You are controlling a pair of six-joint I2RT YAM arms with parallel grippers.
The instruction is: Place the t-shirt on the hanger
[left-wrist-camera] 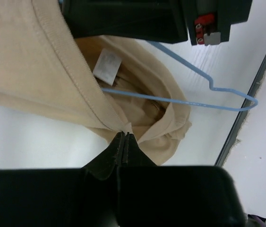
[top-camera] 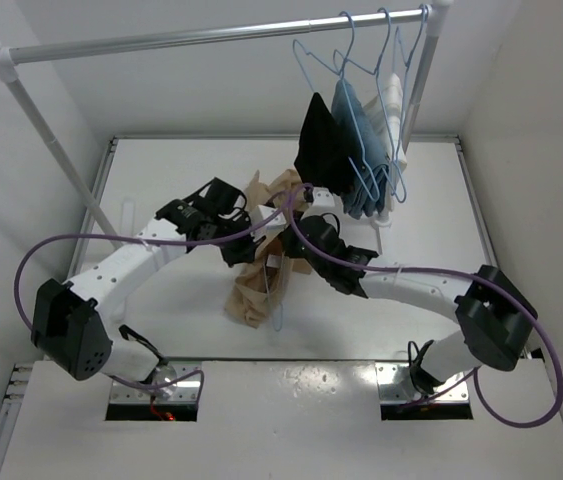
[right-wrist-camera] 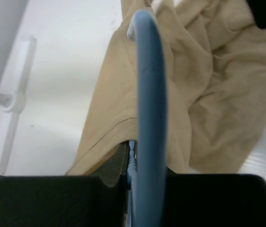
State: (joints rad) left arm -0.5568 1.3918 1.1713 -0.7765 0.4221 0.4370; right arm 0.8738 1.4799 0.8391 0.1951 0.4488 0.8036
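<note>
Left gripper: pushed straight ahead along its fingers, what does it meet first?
The t-shirt, whose edge the left gripper pinches; the hanger wire crosses just beyond, depth unclear.

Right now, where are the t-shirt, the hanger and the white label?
t-shirt (left-wrist-camera: 19,56): left wrist view, broad fabric panel.
hanger (left-wrist-camera: 194,101): left wrist view, straight wire bar.
white label (left-wrist-camera: 107,65): left wrist view, its middle.

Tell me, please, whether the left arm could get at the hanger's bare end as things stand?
Probably not: the left gripper is shut on the t-shirt edge and would have to let go first. The hanger end itself sticks out, uncovered.
</note>
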